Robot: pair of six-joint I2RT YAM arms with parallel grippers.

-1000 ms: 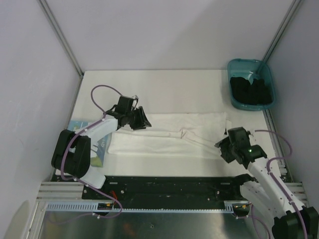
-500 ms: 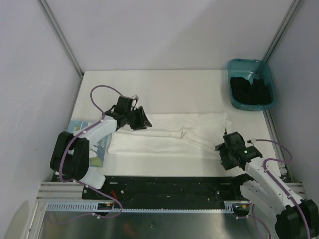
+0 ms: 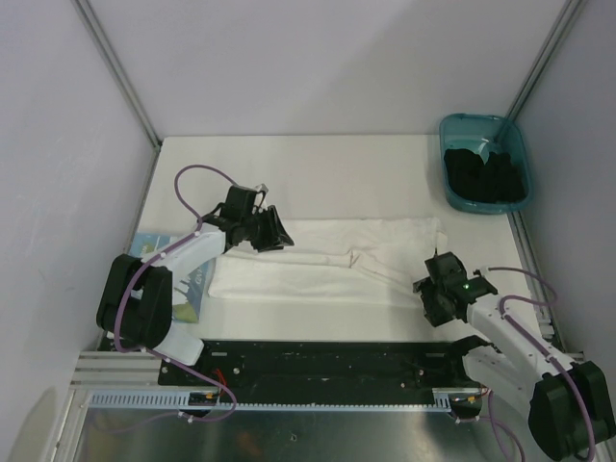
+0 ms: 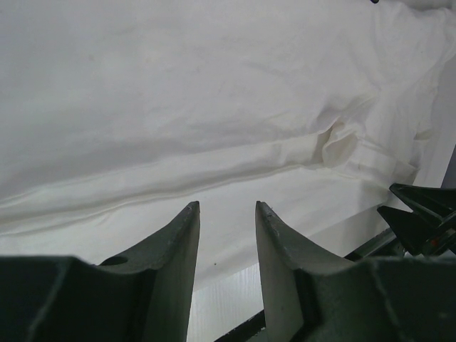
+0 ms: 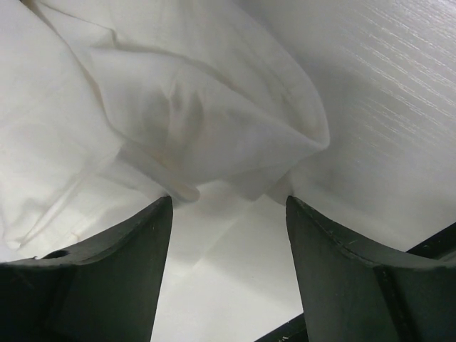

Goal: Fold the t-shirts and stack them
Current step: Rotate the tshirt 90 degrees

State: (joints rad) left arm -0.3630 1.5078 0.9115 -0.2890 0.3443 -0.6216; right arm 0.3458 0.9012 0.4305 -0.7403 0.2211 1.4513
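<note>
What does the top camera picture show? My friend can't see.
A white t-shirt lies in a long strip across a white table. The left claw is at its left end, the right claw at its right end. A teal bin sits far right.

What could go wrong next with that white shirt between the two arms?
The right pincer stands open at a bunched corner of the shirt; it might pinch only a wrinkle or extra layers, skewing the fold. The left pincer is open with no cloth between its jaws, so lifting one end could drag the shirt.
</note>
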